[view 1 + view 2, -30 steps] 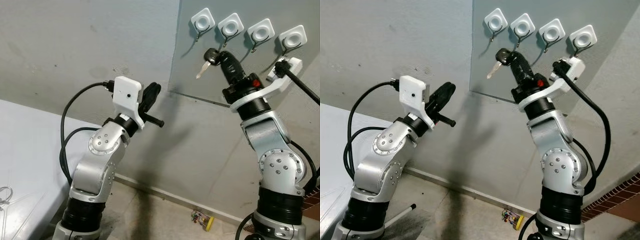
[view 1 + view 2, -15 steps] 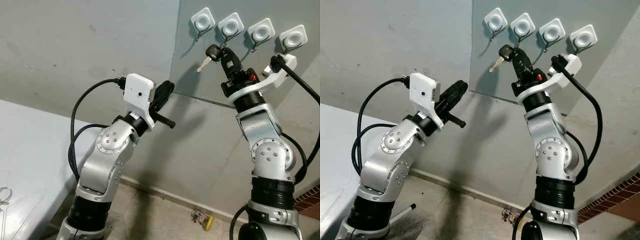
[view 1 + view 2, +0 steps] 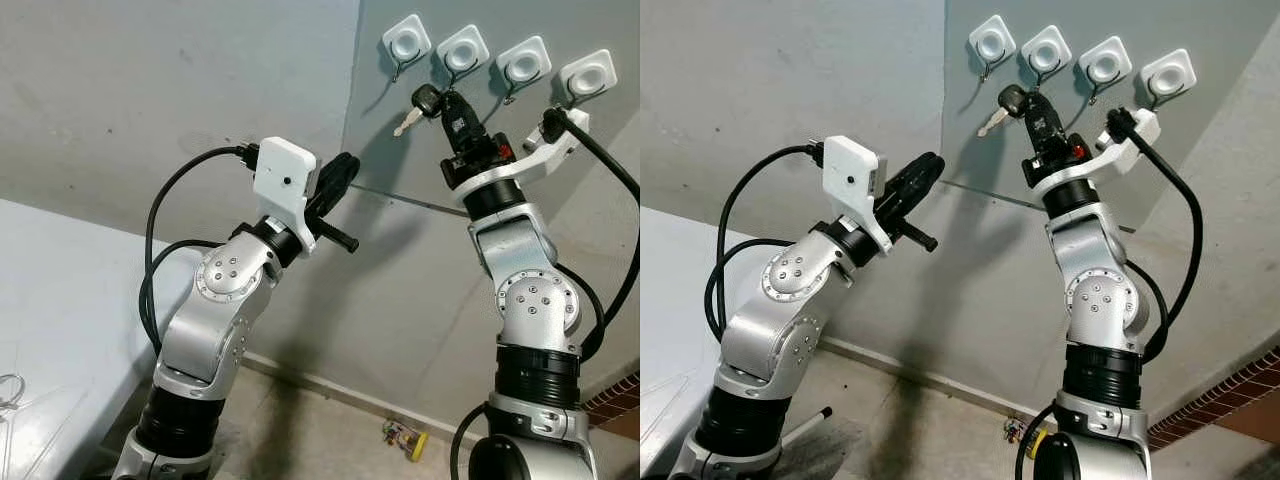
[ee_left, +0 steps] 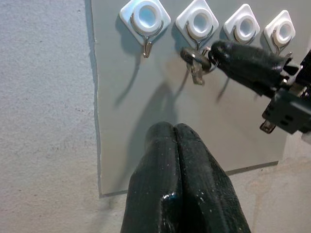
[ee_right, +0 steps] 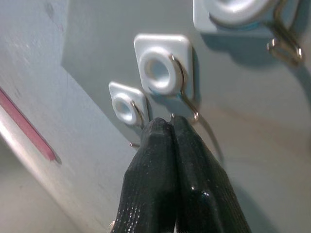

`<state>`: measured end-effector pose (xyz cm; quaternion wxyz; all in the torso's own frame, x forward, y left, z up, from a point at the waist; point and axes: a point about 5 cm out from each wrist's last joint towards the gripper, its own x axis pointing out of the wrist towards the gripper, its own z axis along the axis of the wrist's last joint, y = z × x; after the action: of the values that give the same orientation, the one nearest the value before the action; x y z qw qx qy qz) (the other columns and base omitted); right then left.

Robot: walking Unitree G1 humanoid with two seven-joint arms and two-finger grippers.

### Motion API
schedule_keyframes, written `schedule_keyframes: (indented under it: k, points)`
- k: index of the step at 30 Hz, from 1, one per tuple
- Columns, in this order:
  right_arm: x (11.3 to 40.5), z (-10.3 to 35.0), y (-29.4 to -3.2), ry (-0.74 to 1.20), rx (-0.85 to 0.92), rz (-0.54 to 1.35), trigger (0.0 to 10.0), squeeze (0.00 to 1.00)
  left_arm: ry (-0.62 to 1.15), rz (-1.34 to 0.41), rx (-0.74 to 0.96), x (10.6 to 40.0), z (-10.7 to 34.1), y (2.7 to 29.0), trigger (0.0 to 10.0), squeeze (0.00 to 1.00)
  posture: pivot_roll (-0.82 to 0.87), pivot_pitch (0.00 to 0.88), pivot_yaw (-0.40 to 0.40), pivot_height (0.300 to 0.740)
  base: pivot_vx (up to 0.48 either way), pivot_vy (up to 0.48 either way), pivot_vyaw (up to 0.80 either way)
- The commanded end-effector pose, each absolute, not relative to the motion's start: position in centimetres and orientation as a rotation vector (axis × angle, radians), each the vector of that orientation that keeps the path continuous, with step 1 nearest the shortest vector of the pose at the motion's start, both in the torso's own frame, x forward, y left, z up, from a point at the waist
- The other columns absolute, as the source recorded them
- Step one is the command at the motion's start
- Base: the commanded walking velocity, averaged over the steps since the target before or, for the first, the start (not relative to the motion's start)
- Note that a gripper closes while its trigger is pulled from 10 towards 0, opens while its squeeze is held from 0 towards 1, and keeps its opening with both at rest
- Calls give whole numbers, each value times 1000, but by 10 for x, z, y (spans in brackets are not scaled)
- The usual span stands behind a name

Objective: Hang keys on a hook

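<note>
Up close, right tool (image 3: 447,101) gripping keys (image 4: 195,63) (beneath hook (image 4: 200,23))

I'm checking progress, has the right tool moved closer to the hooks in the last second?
Yes. The right tool, shut on the key, has moved toward the second hook on the wall panel; it now sits just beneath it.

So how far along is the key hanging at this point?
Done: the right claw has the keys gripped and raised to the row of wall hooks, just below the second hook from the left. In hand: lining them up with that hook. Left: slipping them on and letting go. The left claw is shut, holding nothing.
</note>
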<state>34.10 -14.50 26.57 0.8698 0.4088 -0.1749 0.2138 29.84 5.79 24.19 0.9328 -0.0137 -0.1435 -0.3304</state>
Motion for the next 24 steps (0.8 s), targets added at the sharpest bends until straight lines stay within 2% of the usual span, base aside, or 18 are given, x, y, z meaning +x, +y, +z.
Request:
schedule_keyframes:
  k: [1,5,13,18,24]
  points:
    - [343,273,-144,-395,869,466,10000,0,-313,-702,-24,295,248,53,10000,0,-28,46,-23,740,0,0,0]
    - [342,275,-144,-402,875,480,10000,0,-311,-700,-24,295,248,54,10000,0,-25,51,-25,740,0,0,0]
    - [345,276,-152,-404,1030,458,10000,0,-309,-691,-35,295,249,55,10000,0,-24,55,-26,740,0,0,0]
    - [352,272,-157,-356,1192,433,10000,0,-309,-686,-38,295,250,56,10000,0,-18,61,-26,740,0,0,0]
    - [359,261,-158,-272,1266,407,10000,0,-312,-668,-42,295,251,60,10000,0,-15,65,-28,740,0,0,0]
